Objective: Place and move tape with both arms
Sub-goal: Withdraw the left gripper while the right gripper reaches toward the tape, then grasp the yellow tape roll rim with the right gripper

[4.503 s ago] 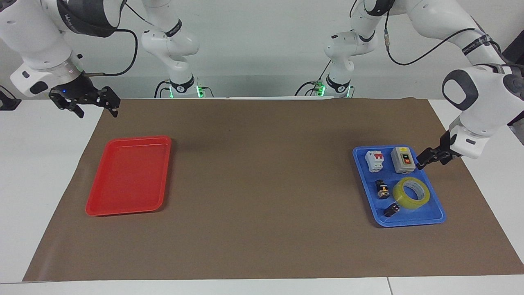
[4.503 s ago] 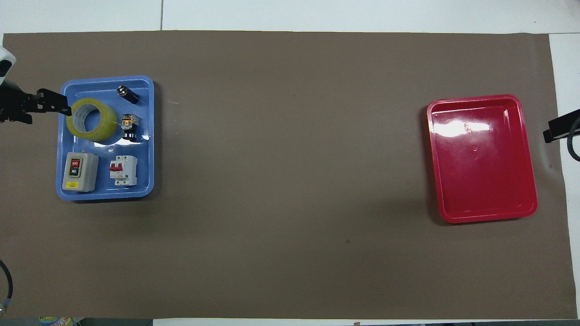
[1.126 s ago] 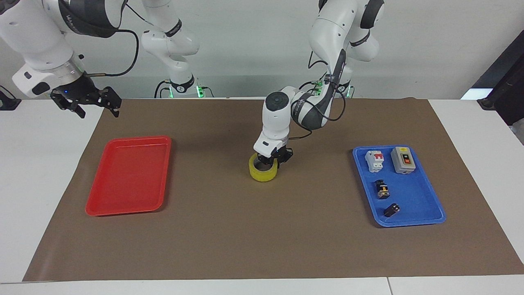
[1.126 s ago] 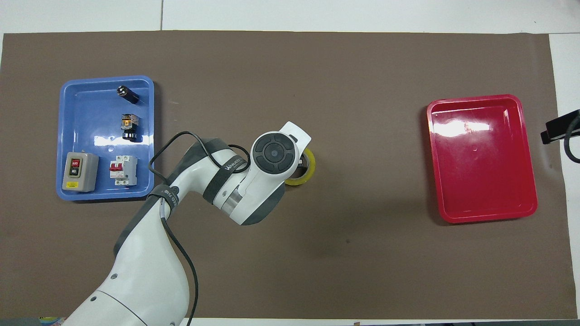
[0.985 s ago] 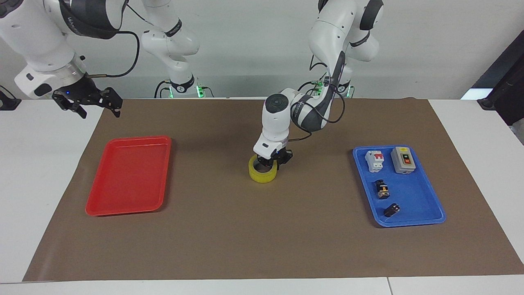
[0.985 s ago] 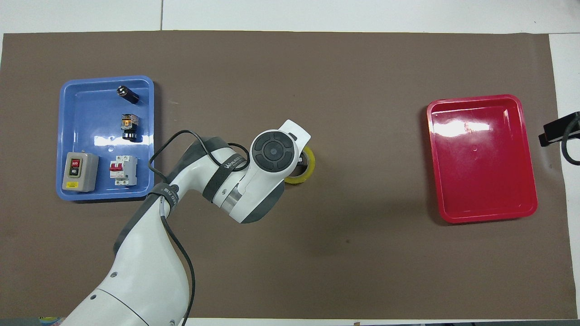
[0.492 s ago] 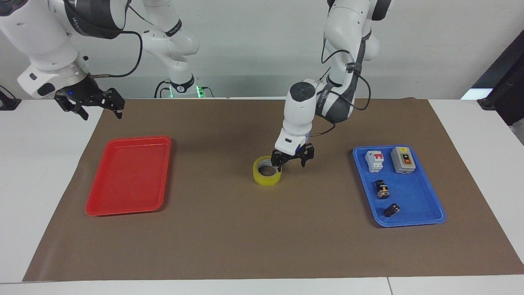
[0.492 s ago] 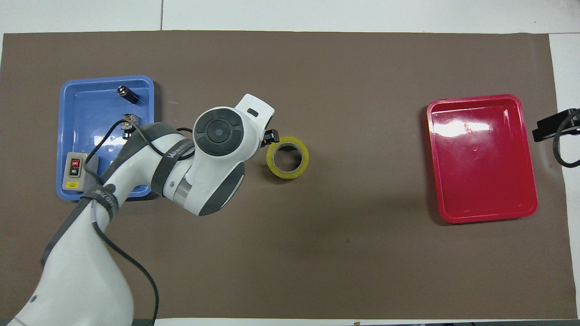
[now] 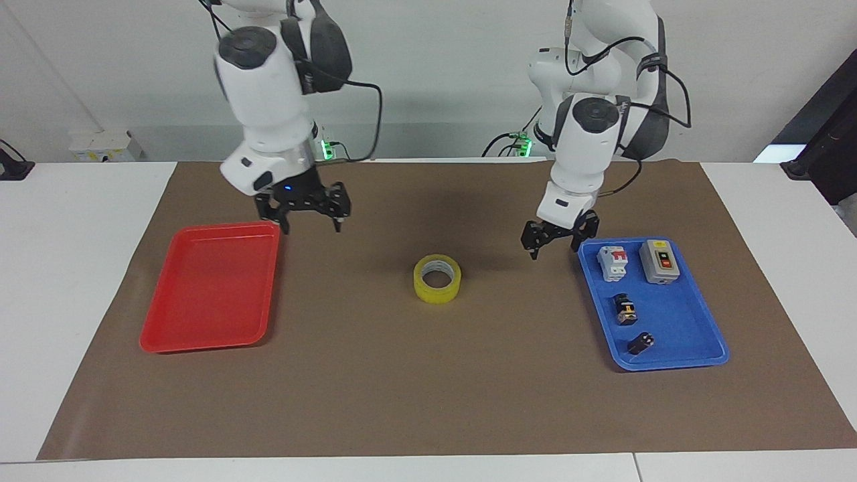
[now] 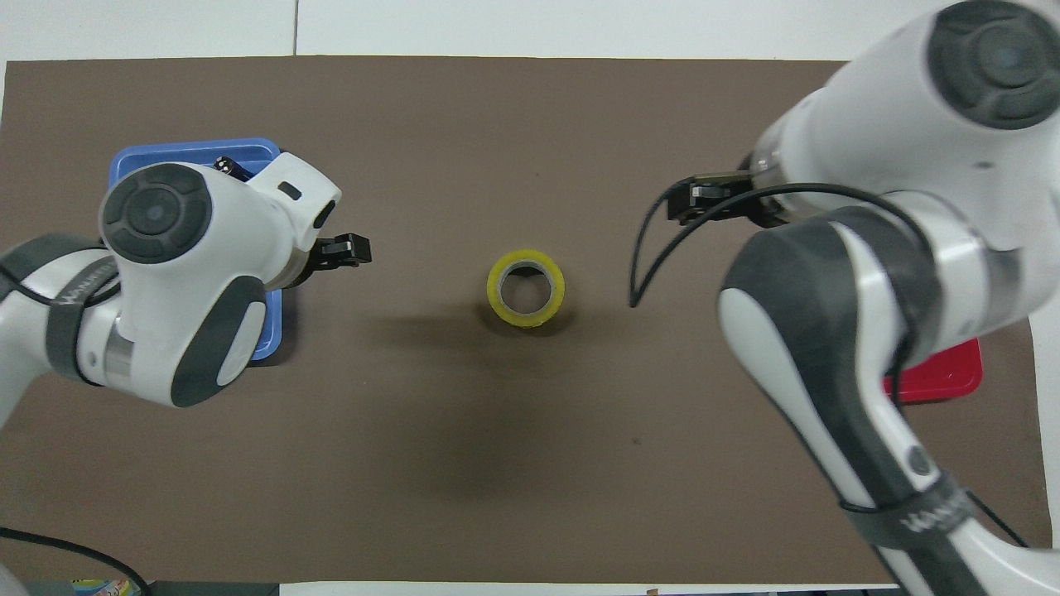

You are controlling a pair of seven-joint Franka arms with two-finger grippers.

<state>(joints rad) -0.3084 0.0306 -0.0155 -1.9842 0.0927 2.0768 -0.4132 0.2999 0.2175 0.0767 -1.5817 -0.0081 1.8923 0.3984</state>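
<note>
A white table [image 9: 67, 268] carried a wide brown mat [image 9: 428, 388], and a plain pale wall [image 9: 435, 80] stood by the robots. Toward the right arm's end of the mat lay a red tray [image 9: 214, 288], bare inside. The right gripper [image 9: 304, 213] hung in the air over the mat by that tray's inner side, toward the end farthest from the robots, its fingers spread apart and holding nothing. In the middle of the mat the tape [image 9: 437, 278] lay flat, its hole facing up, well apart from both grippers and both trays. The left gripper [image 9: 554, 239] hung over the mat just beside the blue tray [image 9: 676, 355], fingers apart and empty. That tray held a white breaker [image 9: 612, 262], a grey switch box [image 9: 659, 261] and two small black parts [image 9: 625, 310]. A dark object [image 9: 830, 140] stood at the room's edge by the left arm's end.
</note>
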